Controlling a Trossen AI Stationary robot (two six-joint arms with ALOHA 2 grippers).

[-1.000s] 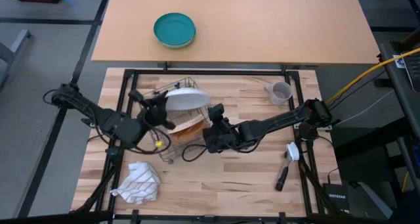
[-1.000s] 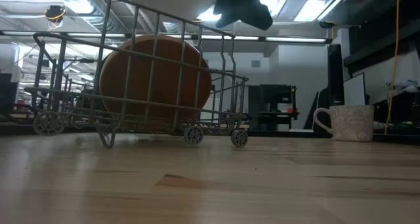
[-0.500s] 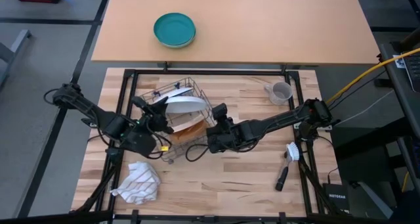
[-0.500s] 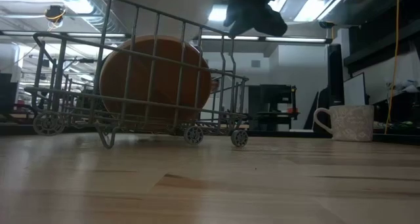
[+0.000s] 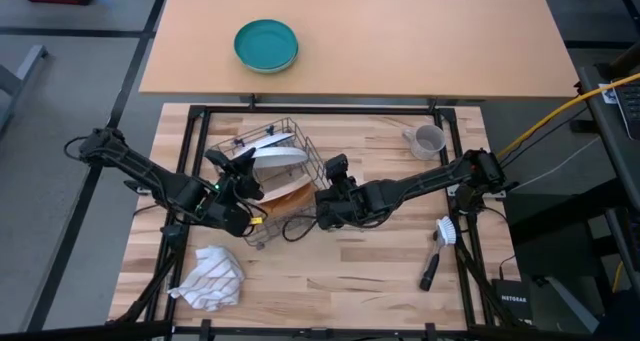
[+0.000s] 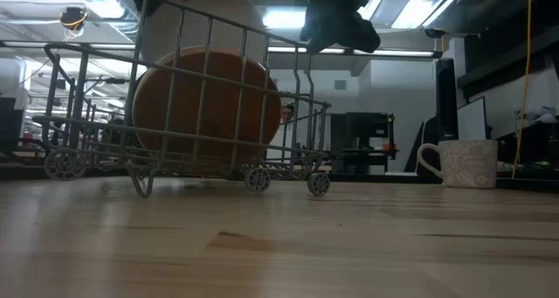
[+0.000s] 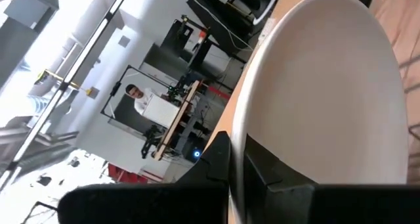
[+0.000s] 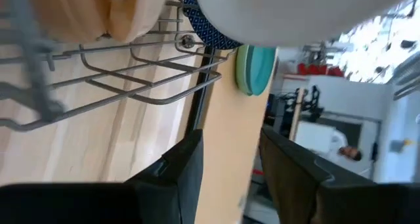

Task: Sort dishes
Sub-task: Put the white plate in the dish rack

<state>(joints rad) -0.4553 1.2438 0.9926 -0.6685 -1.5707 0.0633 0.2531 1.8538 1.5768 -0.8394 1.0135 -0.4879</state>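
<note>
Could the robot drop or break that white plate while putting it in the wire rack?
Maybe. The left hand pinches only the rim of the white plate, tilted over the wire rack, so it might slip. It could also knock the orange bowl already standing inside. The right hand waits, open, close beside the rack and might get bumped.

Wooden desk (image 5: 350, 281) carrying a wire dish rack (image 5: 262, 186) (on small wheels), grey mug (image 5: 428, 140), striped cloth (image 5: 212, 278), and brush (image 5: 438, 251).
</note>
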